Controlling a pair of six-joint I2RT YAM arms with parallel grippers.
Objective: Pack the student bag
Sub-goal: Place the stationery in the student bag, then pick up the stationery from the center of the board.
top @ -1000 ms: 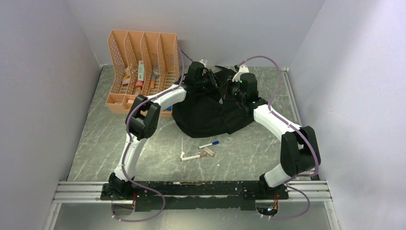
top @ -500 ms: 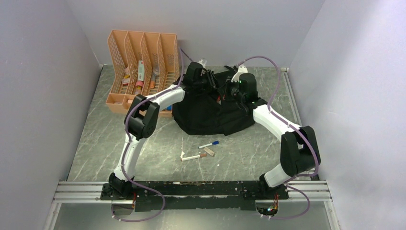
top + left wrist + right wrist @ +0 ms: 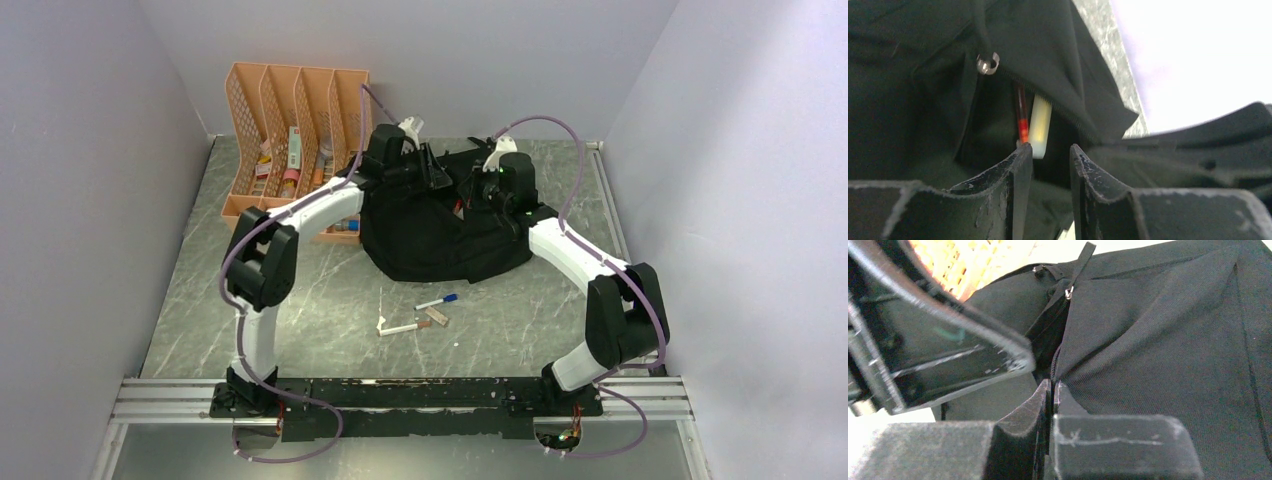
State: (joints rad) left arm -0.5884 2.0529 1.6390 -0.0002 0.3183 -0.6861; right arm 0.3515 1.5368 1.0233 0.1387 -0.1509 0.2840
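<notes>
The student bag [image 3: 430, 230] is a black backpack lying at the back middle of the table. My right gripper [image 3: 478, 192] is shut on the fabric edge of its opening [image 3: 1060, 365], holding it up. My left gripper [image 3: 432, 172] is at the opening, jaws a little apart and empty [image 3: 1050, 150]. Just beyond its fingertips a white pen [image 3: 1040, 125] and a red pen [image 3: 1021, 117] stick out of the bag's dark slot, under a zipper pull [image 3: 987, 63]. The left gripper also shows in the right wrist view [image 3: 948, 355].
An orange file organizer [image 3: 300, 130] with small items stands at the back left, next to the bag. On the table in front of the bag lie a blue-capped pen [image 3: 437, 301], a white pen [image 3: 404, 328] and a small brown piece [image 3: 436, 317].
My left arm has swung to the left, elbow moving outward, and its gripper has drawn back a little from the bag's opening. The right gripper has kept its hold on the bag.
</notes>
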